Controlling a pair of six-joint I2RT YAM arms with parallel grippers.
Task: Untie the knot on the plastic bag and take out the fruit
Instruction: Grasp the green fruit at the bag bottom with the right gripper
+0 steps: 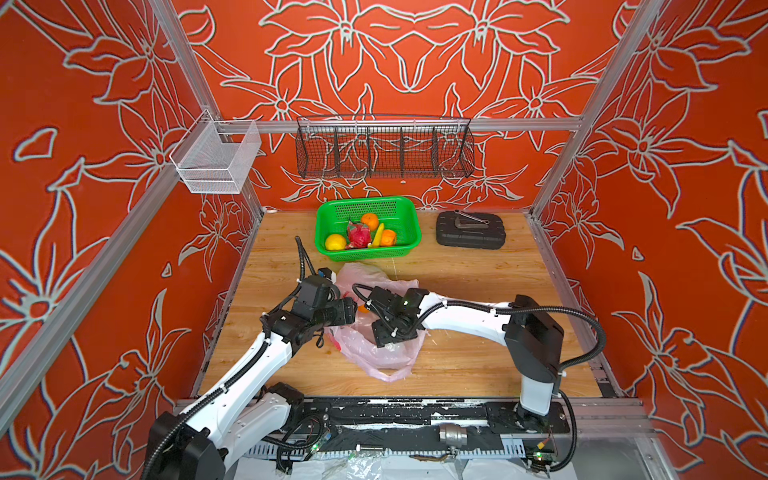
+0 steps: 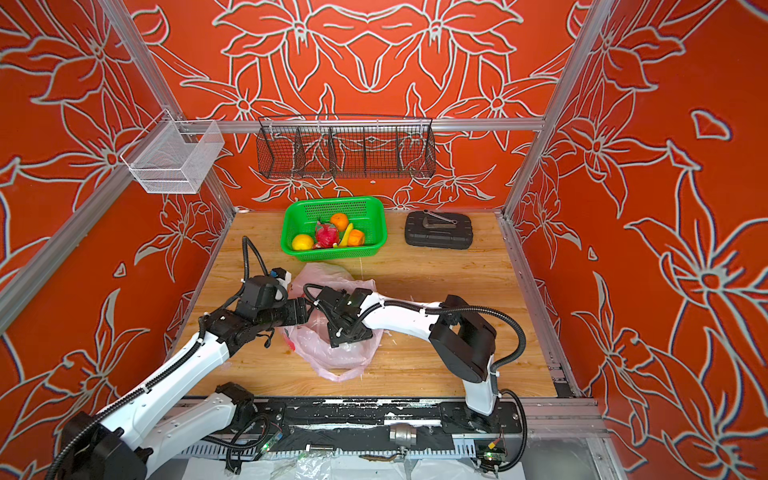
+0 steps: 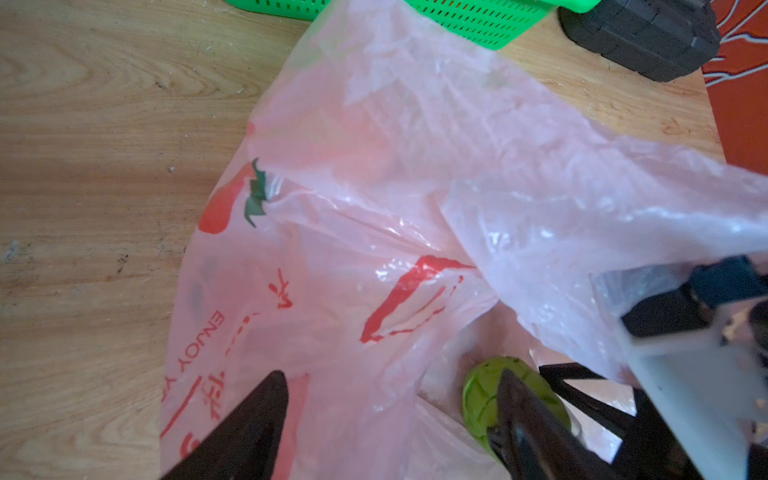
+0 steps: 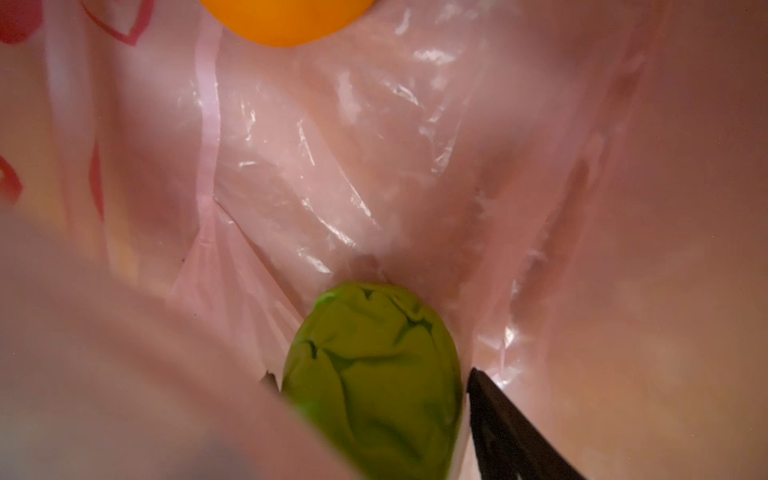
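The pink plastic bag [image 1: 374, 353] [image 2: 332, 357] lies open-mouthed in the middle of the wooden table; the knot is out of view. My left gripper [image 3: 394, 374] is at the bag's left edge [image 1: 347, 309], jaws wide apart with loose bag film between them. My right gripper [image 4: 372, 376] reaches down inside the bag [image 1: 390, 336]. A green fruit [image 4: 365, 332] [image 3: 482, 395] lies between its jaws; one fingertip [image 4: 490, 399] is close against its side and a fold of film mostly hides the other. An orange [image 4: 286, 20] [image 1: 363, 308] lies deeper in the bag.
A green basket [image 1: 415, 232] [image 2: 380, 232] at the back holds a yellow fruit [image 1: 335, 242], a dragon fruit [image 1: 358, 235], two oranges and a banana. A black case [image 1: 469, 230] [image 3: 640, 37] sits at the back right. A wire rack [image 1: 384, 151] and a white mesh basket [image 1: 216, 160] hang above.
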